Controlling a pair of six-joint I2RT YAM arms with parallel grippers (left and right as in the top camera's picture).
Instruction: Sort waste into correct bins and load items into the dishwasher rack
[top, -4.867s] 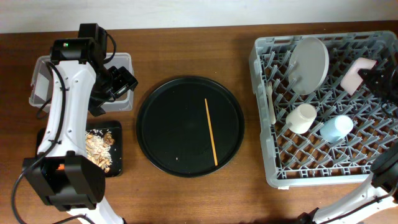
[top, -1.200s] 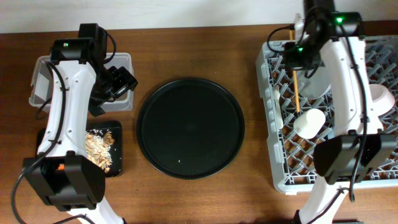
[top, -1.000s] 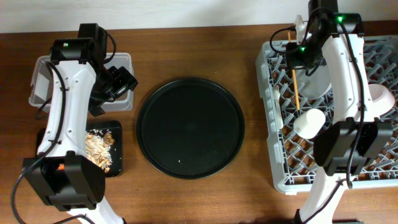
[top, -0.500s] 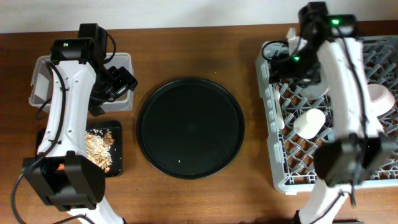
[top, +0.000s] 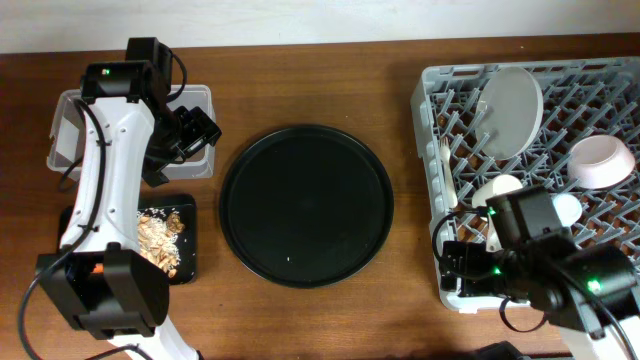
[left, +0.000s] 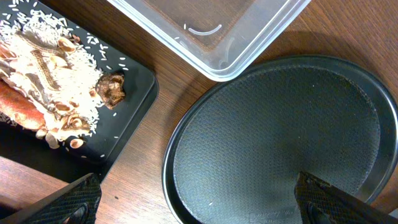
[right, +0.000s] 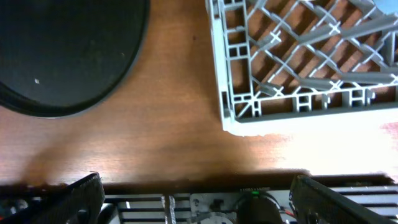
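My left gripper (top: 193, 134) hangs open and empty between the clear bin (top: 70, 135) and the round black tray (top: 305, 205); its wrist view shows wide-apart fingertips (left: 71, 202) over the tray's rim. Rice with brownish scraps (left: 43, 74) and a brown lump (left: 112, 87) lie in the shallow black bin (top: 170, 265). The grey dishwasher rack (top: 440, 80) holds a plate (top: 512, 97), a pale bowl (top: 600, 160), a white cup (top: 497, 190) and a fork (top: 447, 175). My right gripper (top: 462, 268) is open and empty by the rack's near left corner (right: 233, 121).
The round black tray (left: 280, 143) fills the middle of the table and reaches into the right wrist view (right: 62, 50). The clear bin (left: 211, 31) shows nothing but faint marks inside. The table's front edge (right: 186, 177) runs just under my right gripper.
My right arm has drawn back from the rack's far left corner to its near left corner, and its gripper has gone from shut to open. The left arm has not moved.
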